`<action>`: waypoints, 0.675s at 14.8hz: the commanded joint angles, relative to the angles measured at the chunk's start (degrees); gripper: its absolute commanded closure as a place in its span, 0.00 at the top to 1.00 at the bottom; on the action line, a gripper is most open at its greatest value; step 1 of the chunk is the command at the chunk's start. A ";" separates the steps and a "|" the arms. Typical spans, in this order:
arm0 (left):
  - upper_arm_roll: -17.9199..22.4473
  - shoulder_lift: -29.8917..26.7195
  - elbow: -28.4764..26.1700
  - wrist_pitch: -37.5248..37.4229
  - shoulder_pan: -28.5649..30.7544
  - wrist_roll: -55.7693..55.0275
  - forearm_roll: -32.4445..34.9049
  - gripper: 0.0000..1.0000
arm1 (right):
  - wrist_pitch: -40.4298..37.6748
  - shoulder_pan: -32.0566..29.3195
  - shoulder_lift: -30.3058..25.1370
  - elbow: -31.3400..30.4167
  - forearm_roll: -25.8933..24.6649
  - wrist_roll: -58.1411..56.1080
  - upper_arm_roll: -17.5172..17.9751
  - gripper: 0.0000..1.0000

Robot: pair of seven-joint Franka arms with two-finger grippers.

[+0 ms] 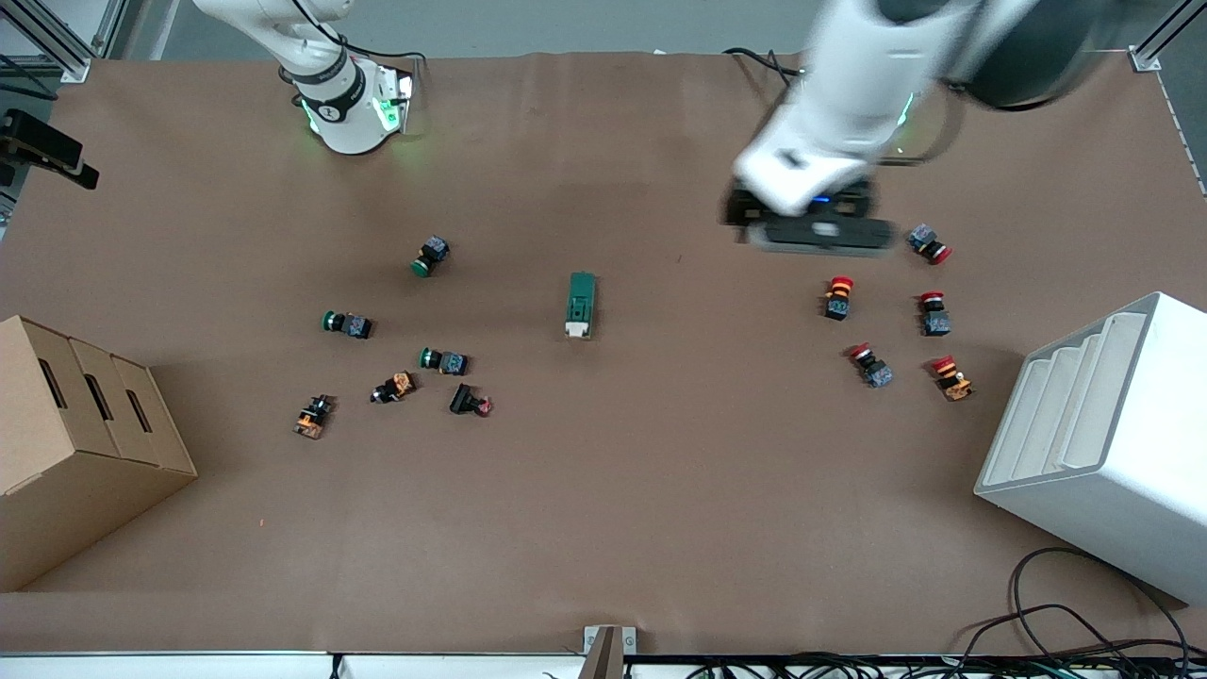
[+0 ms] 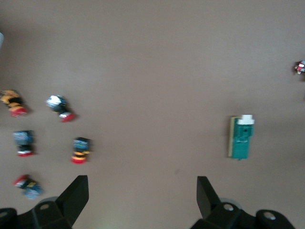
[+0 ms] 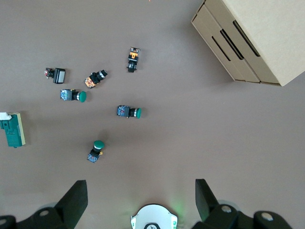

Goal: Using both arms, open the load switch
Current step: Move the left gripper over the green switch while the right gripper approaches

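Centrally, load switch [image 1: 581, 305] lies ringed by bare table [image 1: 660, 471]; left claw [image 2: 138, 198] and right claw [image 3: 140, 200] gape wide.

Left end effector [image 2: 138, 195] and right end effector [image 3: 138, 198] hang spread wide, holding nothing.

Load switch [image 1: 581, 305] mid-table, left gripper [image 1: 817, 229] over table near 5 red-capped buttons [image 1: 837, 297], cardboard box [image 1: 80, 443], white rack [image 1: 1099, 438]

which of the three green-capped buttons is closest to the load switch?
The green push button nearest the front camera, beside the orange and black buttons. The other two sit farther from the load switch, toward the right arm's end.
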 commanded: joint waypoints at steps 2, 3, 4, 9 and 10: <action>0.00 6.86 0.53 4.02 -11.94 -18.90 9.31 1.00 | 0.67 -1.18 3.60 0.90 -1.13 -0.45 0.61 1.00; -0.09 9.05 0.62 5.77 -14.76 -24.87 12.38 1.00 | 1.38 -1.27 4.91 0.90 -1.14 -0.71 0.61 1.00; -0.09 10.90 0.53 8.05 -17.14 -30.06 14.59 1.00 | 1.64 -1.27 6.23 0.90 -1.14 -0.88 0.61 1.00; -0.09 22.14 0.53 11.15 -27.26 -50.91 32.24 1.00 | 3.23 -0.13 9.14 0.02 -1.58 3.57 1.04 1.00; -0.09 24.86 0.53 11.67 -29.27 -54.95 36.28 1.00 | 3.49 1.17 9.67 -0.16 -0.97 10.56 1.22 1.00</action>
